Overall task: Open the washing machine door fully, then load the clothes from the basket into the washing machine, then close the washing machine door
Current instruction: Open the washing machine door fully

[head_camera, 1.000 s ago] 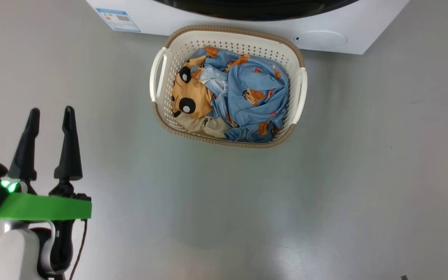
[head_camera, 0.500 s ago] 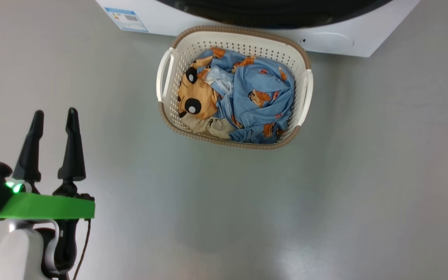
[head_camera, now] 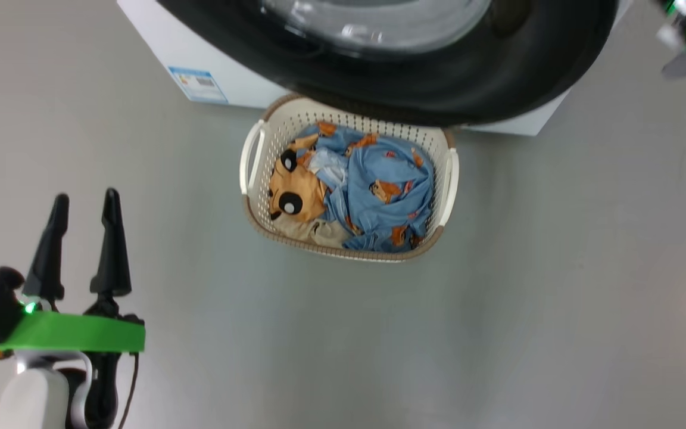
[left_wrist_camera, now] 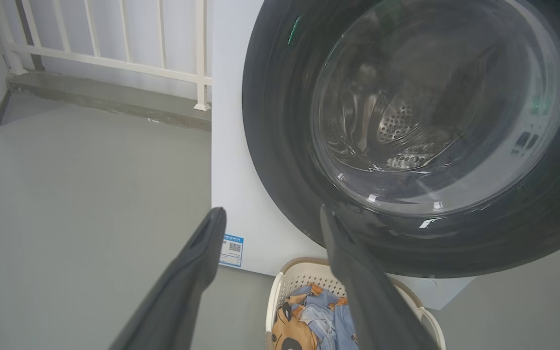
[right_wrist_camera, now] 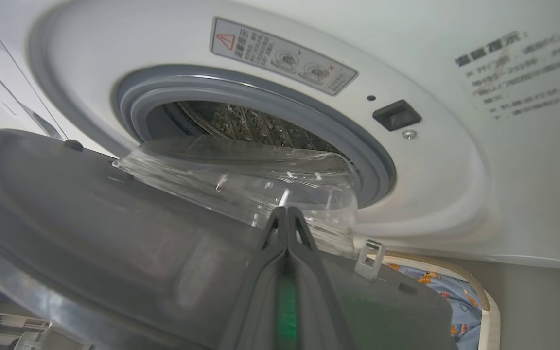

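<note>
Swung outward since a second ago, the large round glossy black washing machine door [head_camera: 498, 77] overhangs the far rim of the cream-white perforated plastic basket [head_camera: 343, 253] on the grey floor [head_camera: 557, 298], with the light blue bear-print clothes [head_camera: 379, 190] inside. The right tool [right_wrist_camera: 287, 211] (fingers pressed together) sits at the door's grey inner face; the left tool [head_camera: 85, 198] hangs spread apart, empty.

Obstacle: washing machine door [head_camera: 438, 89], part-open, overhangs the basket's [head_camera: 349, 255] far rim, ahead and right of the left claw [head_camera: 85, 195].
Free room: bare floor [head_camera: 319, 345] between that claw and the basket.
Beyond the right claw [right_wrist_camera: 287, 210]: drum opening [right_wrist_camera: 241, 119], lower half screened by the door's glass [right_wrist_camera: 241, 170].
</note>
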Tool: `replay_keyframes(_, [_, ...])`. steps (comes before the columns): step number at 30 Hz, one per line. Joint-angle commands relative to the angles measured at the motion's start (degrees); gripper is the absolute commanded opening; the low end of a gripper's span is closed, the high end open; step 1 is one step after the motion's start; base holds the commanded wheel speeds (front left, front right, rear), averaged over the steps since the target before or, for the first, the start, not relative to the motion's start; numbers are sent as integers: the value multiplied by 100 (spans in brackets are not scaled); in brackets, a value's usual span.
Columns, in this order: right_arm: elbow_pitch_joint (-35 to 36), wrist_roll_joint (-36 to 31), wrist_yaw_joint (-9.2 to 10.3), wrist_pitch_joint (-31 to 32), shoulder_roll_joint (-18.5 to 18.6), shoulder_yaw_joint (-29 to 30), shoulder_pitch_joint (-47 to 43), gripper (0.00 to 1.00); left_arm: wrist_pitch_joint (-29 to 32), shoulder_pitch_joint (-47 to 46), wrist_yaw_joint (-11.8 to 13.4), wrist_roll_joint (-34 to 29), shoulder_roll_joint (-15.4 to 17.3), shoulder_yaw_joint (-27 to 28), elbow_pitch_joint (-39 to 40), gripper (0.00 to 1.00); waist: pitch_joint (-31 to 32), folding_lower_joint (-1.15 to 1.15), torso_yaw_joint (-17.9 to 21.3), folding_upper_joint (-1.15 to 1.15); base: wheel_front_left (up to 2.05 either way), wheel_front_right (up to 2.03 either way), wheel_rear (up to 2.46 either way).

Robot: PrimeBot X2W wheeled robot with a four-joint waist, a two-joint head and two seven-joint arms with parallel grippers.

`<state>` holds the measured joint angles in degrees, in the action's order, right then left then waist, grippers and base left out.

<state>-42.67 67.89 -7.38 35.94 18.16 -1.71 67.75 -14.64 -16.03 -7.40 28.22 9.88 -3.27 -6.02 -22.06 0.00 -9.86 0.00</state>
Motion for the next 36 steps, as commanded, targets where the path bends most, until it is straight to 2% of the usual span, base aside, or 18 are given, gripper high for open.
replay_keyframes(1, [214,80,-11,148,-257,-148,-200,0,-36,70,-9,-106,154,226,87,100,279,0,29,0,0,0,0])
replay_keyframes(20, [1239,664,-11,975,-312,-254,-2258,0,-36,818,-9,-469,33,333,-112,100,1598,0,-265,0,0,0,0])
replay_keyframes(36, [1795,895,-11,1090,-655,-299,-3283,0,-36,1120,-9,-643,56,336,-255,100,2105,0,-671,0,0,0,0])
